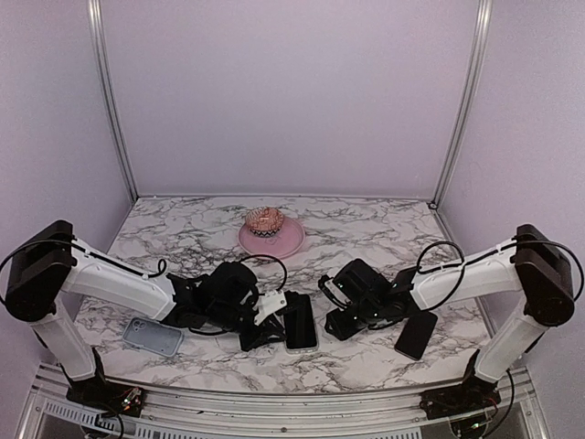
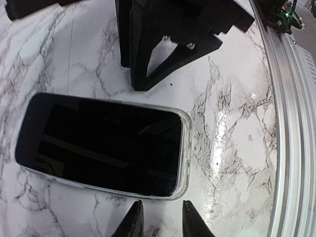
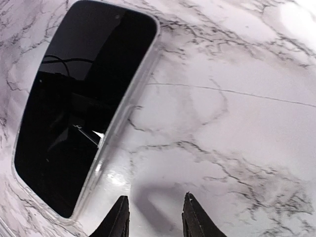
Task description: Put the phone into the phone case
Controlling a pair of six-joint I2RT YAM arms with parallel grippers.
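The phone (image 1: pixel 301 322), with a glossy black screen, lies face up inside the clear phone case, at the middle near the table's front. In the left wrist view the phone (image 2: pixel 98 143) fills the case, whose clear rim (image 2: pixel 185 148) shows round its right end and near side. The right wrist view shows the phone (image 3: pixel 84 108) and the case rim (image 3: pixel 123 113) too. My left gripper (image 1: pixel 265 335) (image 2: pixel 161 205) is open and empty, just left of the phone. My right gripper (image 1: pixel 336 322) (image 3: pixel 156 197) is open and empty over bare marble, just right of it.
An all-dark black phone (image 1: pixel 416 334) lies under the right arm. A grey-blue slab (image 1: pixel 153 337) lies at the front left. A pink plate (image 1: pixel 291 242) with a small basket stands at the back middle. The metal front rail (image 2: pixel 291 123) runs close by.
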